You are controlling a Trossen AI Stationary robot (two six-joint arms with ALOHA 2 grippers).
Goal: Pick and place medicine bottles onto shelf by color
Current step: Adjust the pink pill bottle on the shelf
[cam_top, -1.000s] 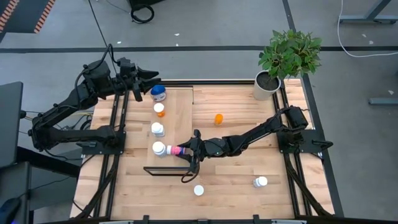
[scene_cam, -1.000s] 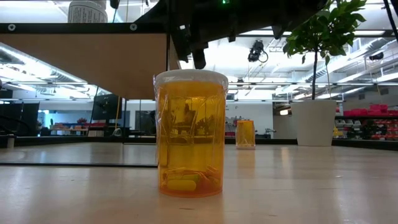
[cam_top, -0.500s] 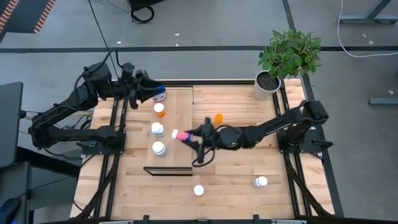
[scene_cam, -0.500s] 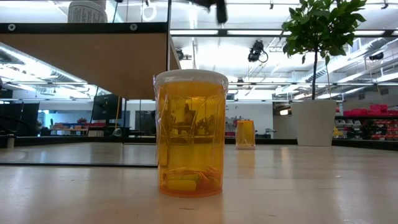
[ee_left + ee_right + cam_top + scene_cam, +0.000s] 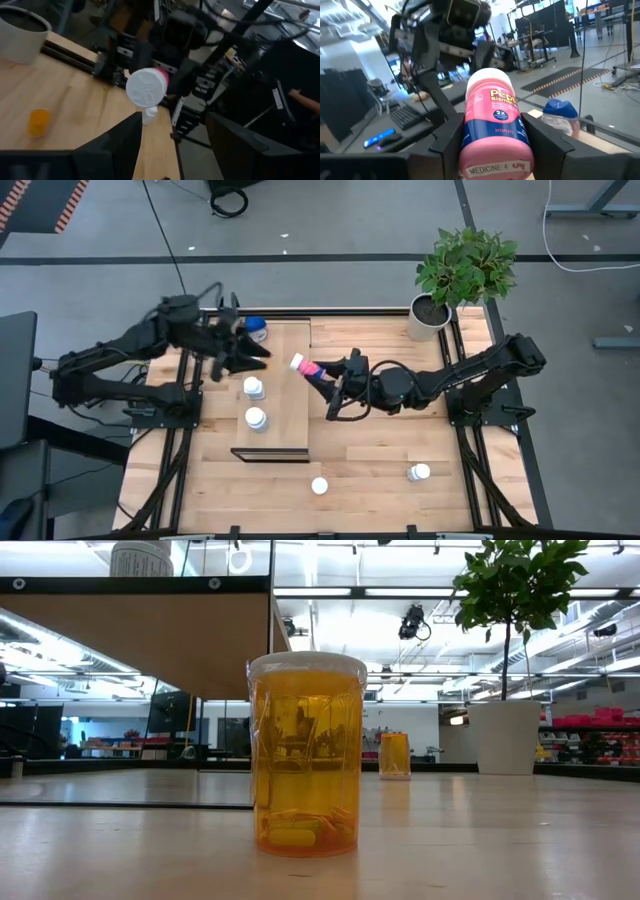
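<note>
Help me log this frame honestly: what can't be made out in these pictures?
- Orange bottle on the light-wood shelf: in the high view the left gripper covers that spot.
- Left gripper's fingers: open or shut unclear, too dark and small from above.
- Low view: both arms out of frame; a big orange bottle fills the middle.
- Pink white-capped bottle in the right gripper: far side of label hidden, right wrist view.

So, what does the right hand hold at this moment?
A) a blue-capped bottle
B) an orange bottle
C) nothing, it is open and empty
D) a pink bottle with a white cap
D: the right hand is shut on the pink bottle, which has a white cap, and in the high view it is carried over the shelf.
</note>
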